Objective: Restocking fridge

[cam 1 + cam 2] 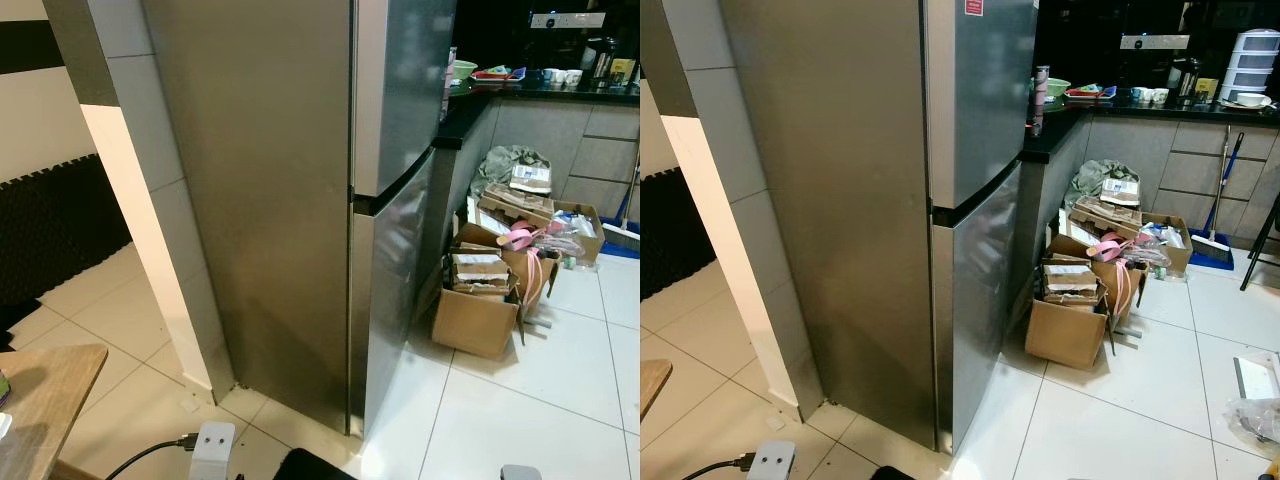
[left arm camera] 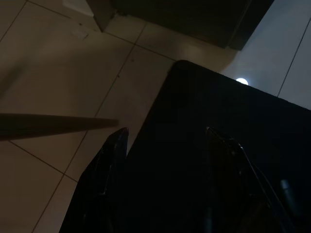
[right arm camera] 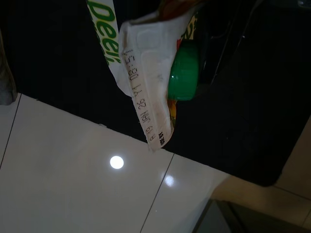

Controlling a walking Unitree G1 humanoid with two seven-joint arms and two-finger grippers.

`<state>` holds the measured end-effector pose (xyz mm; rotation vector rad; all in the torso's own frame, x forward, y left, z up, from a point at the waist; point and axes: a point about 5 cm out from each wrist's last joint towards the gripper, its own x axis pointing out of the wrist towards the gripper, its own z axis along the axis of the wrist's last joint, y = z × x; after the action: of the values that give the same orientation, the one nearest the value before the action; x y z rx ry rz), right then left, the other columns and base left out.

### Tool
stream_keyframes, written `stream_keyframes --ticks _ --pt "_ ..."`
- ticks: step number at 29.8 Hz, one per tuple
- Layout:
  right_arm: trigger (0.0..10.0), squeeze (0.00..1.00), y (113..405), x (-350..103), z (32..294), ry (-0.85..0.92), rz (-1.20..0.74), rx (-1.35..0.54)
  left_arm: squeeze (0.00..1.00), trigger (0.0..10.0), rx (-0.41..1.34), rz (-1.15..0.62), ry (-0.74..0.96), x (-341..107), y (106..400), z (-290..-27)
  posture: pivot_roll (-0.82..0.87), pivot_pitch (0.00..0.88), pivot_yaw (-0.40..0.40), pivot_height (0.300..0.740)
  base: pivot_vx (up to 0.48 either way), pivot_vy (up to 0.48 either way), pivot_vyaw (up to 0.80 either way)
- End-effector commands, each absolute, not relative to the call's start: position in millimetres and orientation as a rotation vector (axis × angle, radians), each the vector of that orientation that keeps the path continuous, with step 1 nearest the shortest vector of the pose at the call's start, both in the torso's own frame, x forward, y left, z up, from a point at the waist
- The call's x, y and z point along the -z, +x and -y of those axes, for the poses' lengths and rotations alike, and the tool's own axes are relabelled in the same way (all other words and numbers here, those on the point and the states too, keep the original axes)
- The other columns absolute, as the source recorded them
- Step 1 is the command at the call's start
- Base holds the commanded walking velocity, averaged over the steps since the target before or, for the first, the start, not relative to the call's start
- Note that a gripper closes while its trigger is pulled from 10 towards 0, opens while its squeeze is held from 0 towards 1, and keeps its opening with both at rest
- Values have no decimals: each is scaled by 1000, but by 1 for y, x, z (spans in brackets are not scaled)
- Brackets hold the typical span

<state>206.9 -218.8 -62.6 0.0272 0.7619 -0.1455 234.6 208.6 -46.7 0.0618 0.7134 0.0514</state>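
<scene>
Ahead, the steel fridge [image 1: 300, 200] stands with both doors closed, a pile of cardboard boxes [image 1: 1080, 300] on the tiled floor [image 1: 1140, 400] beside it under the dark counter [image 1: 1110, 105]. Down low, the right gripper [image 3: 194, 43] hangs over the floor clenched on a carton [image 3: 146, 77] with a green cap [image 3: 183, 72] — the left gripper [image 2: 165, 141] has its fingers spread, holding nothing.

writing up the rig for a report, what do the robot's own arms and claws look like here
In the left wrist view the left claw has two long glossy black fingers that taper to points, dim in shadow. A black cable plugs into the pale housing on the left arm; no markings can be made out. In the right wrist view a carton hides the right claw's own look.
</scene>
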Motion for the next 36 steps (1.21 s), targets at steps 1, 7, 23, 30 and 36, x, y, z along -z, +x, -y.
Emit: stream_keyframes --ticks 1,7,23,30,36 --pt "10000 0 214 58 219 23 -738 146 0 10000 -39 -717 72 46 237 -207 -67 5 3 740 0 0 0" --pt "10000 0 223 52 222 18 -711 143 0 10000 -47 -711 78 43 242 -207 -72 0 -2 740 0 0 0" --pt "10000 0 225 51 218 0 -704 115 0 10000 -46 -748 79 52 228 -206 -74 68 -7 740 0 0 0" --pt "10000 0 222 53 218 -37 -726 62 0 10000 -89 -749 71 56 219 -213 -54 100 -67 740 0 0 0" --pt "10000 0 225 51 220 -52 -726 49 0 10000 -97 -760 67 60 211 -213 -55 122 -89 740 0 0 0"
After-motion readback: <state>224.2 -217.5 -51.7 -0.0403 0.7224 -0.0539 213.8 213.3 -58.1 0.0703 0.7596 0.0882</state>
